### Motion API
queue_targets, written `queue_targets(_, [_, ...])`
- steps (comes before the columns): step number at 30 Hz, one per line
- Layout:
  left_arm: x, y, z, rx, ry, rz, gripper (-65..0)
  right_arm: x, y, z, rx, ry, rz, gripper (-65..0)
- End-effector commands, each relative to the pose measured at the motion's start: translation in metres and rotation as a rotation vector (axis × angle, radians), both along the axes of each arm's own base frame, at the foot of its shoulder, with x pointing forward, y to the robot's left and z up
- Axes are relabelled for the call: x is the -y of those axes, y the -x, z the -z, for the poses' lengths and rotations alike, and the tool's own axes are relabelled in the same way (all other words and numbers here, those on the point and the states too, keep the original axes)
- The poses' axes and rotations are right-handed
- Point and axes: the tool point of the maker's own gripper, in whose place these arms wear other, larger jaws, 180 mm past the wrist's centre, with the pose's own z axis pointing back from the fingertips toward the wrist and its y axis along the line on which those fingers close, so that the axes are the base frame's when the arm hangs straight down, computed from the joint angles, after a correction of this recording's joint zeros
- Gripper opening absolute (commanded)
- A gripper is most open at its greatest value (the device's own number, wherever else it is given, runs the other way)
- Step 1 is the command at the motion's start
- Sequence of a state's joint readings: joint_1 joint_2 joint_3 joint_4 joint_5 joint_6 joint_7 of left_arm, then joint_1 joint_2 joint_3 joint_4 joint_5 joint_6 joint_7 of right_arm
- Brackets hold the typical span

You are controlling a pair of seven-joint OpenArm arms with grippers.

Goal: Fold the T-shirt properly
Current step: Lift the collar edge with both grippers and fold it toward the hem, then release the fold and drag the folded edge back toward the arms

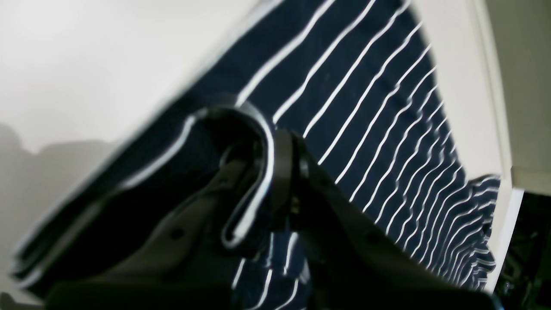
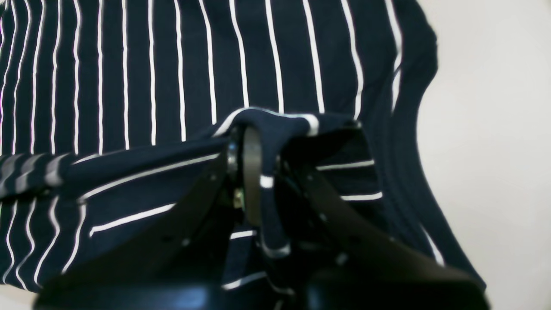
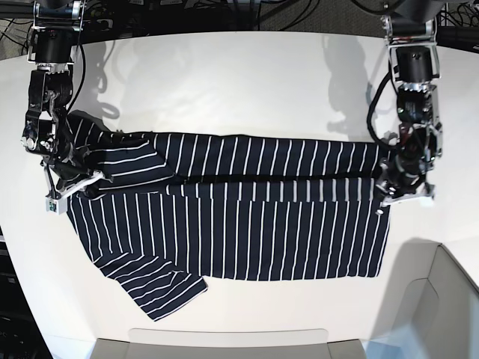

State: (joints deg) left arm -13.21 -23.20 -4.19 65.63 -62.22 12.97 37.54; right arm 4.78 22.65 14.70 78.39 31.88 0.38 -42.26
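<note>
The T-shirt (image 3: 247,224), dark navy with thin white stripes, lies spread sideways across the white table (image 3: 239,90). Its far long edge is doubled over toward the middle, and one sleeve (image 3: 161,292) sticks out at the front left. My left gripper (image 3: 391,187), on the right of the base view, is shut on the shirt's right end. In the left wrist view a fold of cloth (image 1: 366,107) curls around its fingertips (image 1: 282,155). My right gripper (image 3: 69,182) is shut on the shirt's left end. The right wrist view shows a pinch of cloth (image 2: 275,125) bunched between its jaws.
A pale grey bin or tray edge (image 3: 441,299) stands at the front right corner. Cables and dark equipment (image 3: 224,15) run along the far side behind the table. Bare white tabletop lies beyond the shirt.
</note>
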Motion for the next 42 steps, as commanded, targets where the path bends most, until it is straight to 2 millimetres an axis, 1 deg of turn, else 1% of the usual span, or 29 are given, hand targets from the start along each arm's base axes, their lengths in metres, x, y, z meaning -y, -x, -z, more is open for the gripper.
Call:
queue_targets(1, [-0.012,-0.012,-0.017,0.044,-0.026,-0.010,-65.0,0.008,-0.014,-0.022,0.070,0.023,0.004,-65.0])
queue_targets(4, [-0.012,-0.013,-0.016,0.041,-0.024,-0.013,-65.0,0.008,-0.013,-0.021,0.064,0.023,0.003,-65.0])
queue_targets(5, [-0.012,-0.013,-0.017,0.043,-0.024,-0.013,-65.0,0.008,-0.012,-0.021,0.063,0.023,0.003,-62.1])
queue_targets(6, [-0.012,-0.012,-0.016,0.039,-0.023,-0.012,-63.6,0.008,-0.012,-0.021,0.062,0.023,0.002,-58.8])
queue_targets(9, [-0.012,-0.010,-0.014,0.028,-0.019,-0.013,-53.1,0.008,-0.011,-0.022,0.065,0.023,0.001,-46.6])
queue_targets(11, [-0.011,-0.012,-0.020,0.046,-0.020,-0.008,-47.6,0.008,-0.012,-0.030,0.086,0.032,-0.005,-39.3])
queue_targets(13, [-0.008,-0.007,-0.026,0.067,-0.032,0.003,-46.2,0.004,-0.008,-0.035,0.102,0.039,-0.020,-35.4])
queue_targets(15, [-0.008,-0.003,-0.036,0.099,-0.050,0.008,-46.3,-0.003,-0.007,-0.046,0.135,0.047,-0.041,-34.7])
queue_targets(17, [-0.017,0.001,-0.053,0.147,-0.063,-0.013,-46.3,-0.012,-0.006,-0.058,0.169,0.053,-0.064,-34.7])
queue_targets(18, [-0.021,0.006,-0.058,0.163,-0.070,-0.026,-46.3,-0.014,-0.004,-0.062,0.180,0.057,-0.071,-34.7])
queue_targets(20, [-0.022,0.013,-0.064,0.182,-0.083,-0.026,-46.8,-0.013,0.001,-0.070,0.204,0.060,-0.064,-34.7])
queue_targets(22, [-0.017,0.020,-0.065,0.187,-0.092,-0.007,-50.3,-0.014,0.007,-0.073,0.219,0.042,-0.044,-34.7])
queue_targets(23, [-0.015,0.022,-0.066,0.191,-0.096,0.002,-53.3,-0.012,0.009,-0.073,0.222,0.038,-0.032,-34.8])
queue_targets(24, [-0.010,0.024,-0.065,0.186,-0.096,0.020,-56.9,-0.010,0.013,-0.070,0.215,0.036,-0.024,-35.7])
queue_targets(25, [0.004,0.023,-0.062,0.189,-0.097,0.069,-62.1,-0.010,0.016,-0.067,0.205,0.038,-0.027,-38.5])
queue_targets(26, [0.017,0.022,-0.059,0.190,-0.100,0.118,-65.0,-0.011,0.017,-0.064,0.199,0.035,-0.028,-42.7])
queue_targets(27, [0.025,0.021,-0.056,0.189,-0.101,0.151,-65.0,-0.013,0.017,-0.061,0.191,0.028,-0.025,-46.7])
queue_targets(28, [0.033,0.023,-0.049,0.177,-0.100,0.181,-65.0,-0.012,0.018,-0.055,0.179,0.023,-0.019,-51.7])
queue_targets(30, [0.041,0.023,-0.039,0.158,-0.122,0.225,-65.0,-0.007,0.019,-0.044,0.148,0.013,-0.002,-59.8])
queue_targets(31, [0.046,0.019,-0.038,0.154,-0.148,0.251,-65.0,-0.002,0.021,-0.034,0.121,0.012,0.009,-63.1])
queue_targets(32, [0.051,0.013,-0.038,0.150,-0.185,0.281,-65.0,0.002,0.022,-0.025,0.094,0.011,0.018,-65.0])
queue_targets(33, [0.054,0.011,-0.033,0.135,-0.214,0.302,-65.0,0.002,0.021,-0.019,0.077,0.008,0.017,-65.0])
queue_targets(35, [0.060,0.011,-0.020,0.094,-0.270,0.350,-65.0,0.005,0.026,-0.002,0.021,0.014,0.014,-64.9])
queue_targets(38, [0.066,0.023,0.007,0.006,-0.362,0.429,-65.0,0.007,0.039,0.027,-0.074,0.048,-0.013,-62.1])
queue_targets(39, [0.066,0.026,0.012,-0.011,-0.380,0.442,-65.0,0.007,0.044,0.035,-0.100,0.053,-0.019,-61.5])
queue_targets(40, [0.065,0.031,0.018,-0.030,-0.400,0.458,-65.0,0.006,0.050,0.042,-0.121,0.055,-0.021,-61.1])
queue_targets(42, [0.060,0.059,0.040,-0.099,-0.413,0.474,-65.0,0.009,0.061,0.050,-0.146,0.055,-0.016,-61.5])
